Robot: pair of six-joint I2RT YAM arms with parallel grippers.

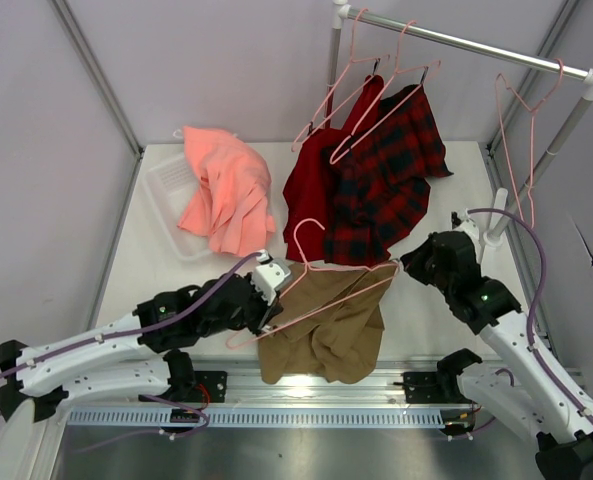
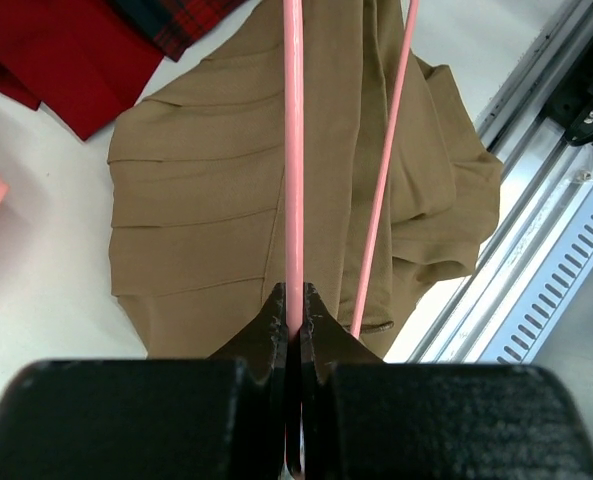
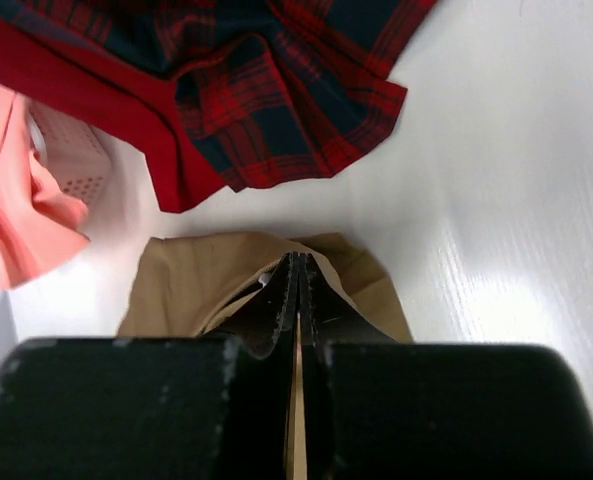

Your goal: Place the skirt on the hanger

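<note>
Pink hanger (image 2: pixel 293 150) (left hand (image 2: pixel 296 300)) over skirt (image 2: pixel 196 200)

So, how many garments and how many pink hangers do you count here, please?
Garments: 4 (khaki skirt, plaid, red, salmon-pink)
Pink hangers: 4 (hanger in the left gripper, three others on the rail)
Total: 8

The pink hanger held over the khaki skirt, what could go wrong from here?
1. The left end effector pinches only one thin wire of the hanger, so it may twist or slip.
2. The right end effector grips just a small fold of the skirt, which is bunched on the table and could pull free.
3. The hanger's hook sits close to the red garment and might snag it.
</note>
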